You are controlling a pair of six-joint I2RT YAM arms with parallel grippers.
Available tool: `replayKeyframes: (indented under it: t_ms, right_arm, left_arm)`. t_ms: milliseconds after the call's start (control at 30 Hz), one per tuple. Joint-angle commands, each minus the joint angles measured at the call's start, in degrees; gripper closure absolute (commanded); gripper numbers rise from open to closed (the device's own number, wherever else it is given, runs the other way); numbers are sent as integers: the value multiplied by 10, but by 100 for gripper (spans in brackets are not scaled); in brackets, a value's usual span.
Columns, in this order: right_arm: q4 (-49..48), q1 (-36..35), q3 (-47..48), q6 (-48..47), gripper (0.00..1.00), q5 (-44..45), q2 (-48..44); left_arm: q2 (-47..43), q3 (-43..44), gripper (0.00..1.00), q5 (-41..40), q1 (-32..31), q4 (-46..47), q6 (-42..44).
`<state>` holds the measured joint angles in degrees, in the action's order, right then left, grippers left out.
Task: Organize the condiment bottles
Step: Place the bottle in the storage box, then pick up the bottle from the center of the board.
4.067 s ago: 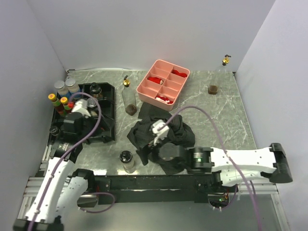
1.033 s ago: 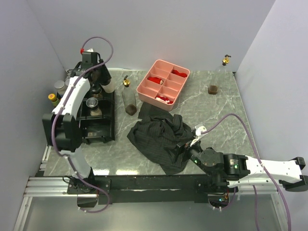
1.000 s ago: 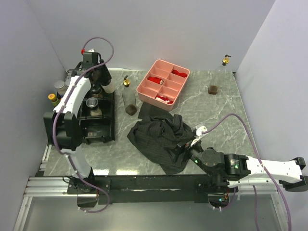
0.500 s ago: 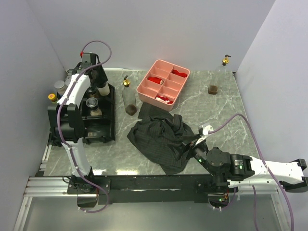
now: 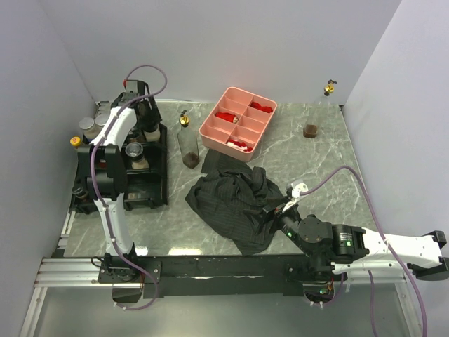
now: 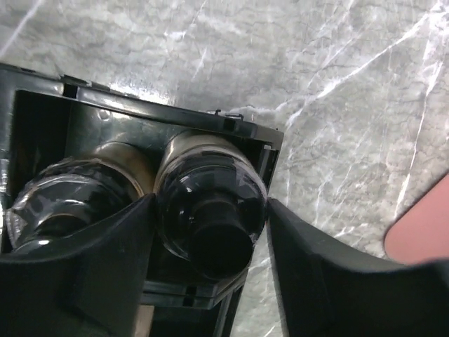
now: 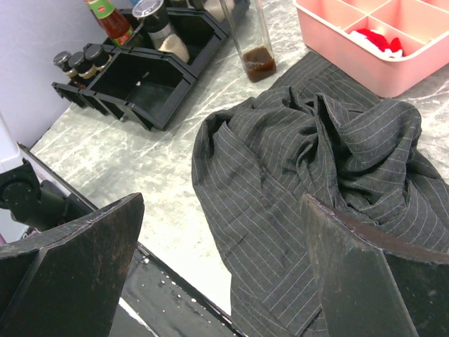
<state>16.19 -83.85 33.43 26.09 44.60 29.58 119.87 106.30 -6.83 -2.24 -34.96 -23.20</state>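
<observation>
**Now: left claw astride a bottle in the black tray's far corner**

Here my left claw [image 6: 210, 207] reaches down over the far end of the black tray [image 5: 165, 163]. Its two fingers stand either side of a black-capped bottle [image 6: 203, 175], which sits upright in the tray's corner compartment. The fingers lie close against the glass, but I cannot tell whether they press on it. A second bottle [image 6: 63, 200] stands just beside the first in the same tray.

My right claw [image 7: 223, 210] hangs over the near right of the table [image 5: 316, 168]. Its fingers are spread wide with nothing between them, above the edge of a dark striped cloth [image 5: 235, 200].

The other bottles are scattered. A tall clear bottle [image 5: 187, 144] with dark liquid stands between the black tray and the pink tray [image 5: 204, 130]. A gold-capped bottle [image 5: 327, 89] is near the far right corner, and several more cluster by the left wall [image 5: 88, 126].
</observation>
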Motion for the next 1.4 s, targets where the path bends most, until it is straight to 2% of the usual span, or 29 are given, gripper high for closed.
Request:
replayKeyframes:
  t_ms: [0, 100, 133, 233, 367, 500, 600, 733, 900, 1033, 1367]
  right_arm:
    - [-4, -3, 23, 3, 0, 8, -13]
    - [-3, -3, 24, 4, 0, 6, -18]
    - [-2, -3, 27, 5, 0, 1, -18]
    - [-3, -3, 29, 9, 0, -15, -19]
    - [7, -3, 29, 17, 0, -24, -15]
    - [19, -3, 33, 21, 0, -28, -18]
    - [21, -3, 29, 25, 0, -29, -26]
    - [21, -3, 23, 28, 0, -32, -38]
    - [24, -3, 20, 30, 0, -31, -44]
    - [31, -3, 22, 32, 0, -32, -45]
    - [27, -3, 14, 27, 0, -21, -52]
  left_arm:
    - [-32, 41, 12, -6, 0, 16, 4]
    - [-60, 37, 1, 26, 0, 22, -3]
    - [-76, 36, 3, 37, 0, 24, -4]
    - [-112, 18, 4, 63, 0, 33, -11]
    - [-176, -51, 4, 93, -1, 79, -22]
    - [-247, -121, 4, 140, -4, 172, -19]
    - [-303, -180, 3, 151, -24, 224, 9]
    - [-371, -243, 4, 119, -89, 298, 68]
    - [-395, -304, 4, 117, -144, 334, 118]
    - [-399, -340, 4, 108, -172, 361, 127]
    - [-390, -406, 1, 142, -186, 412, 148]
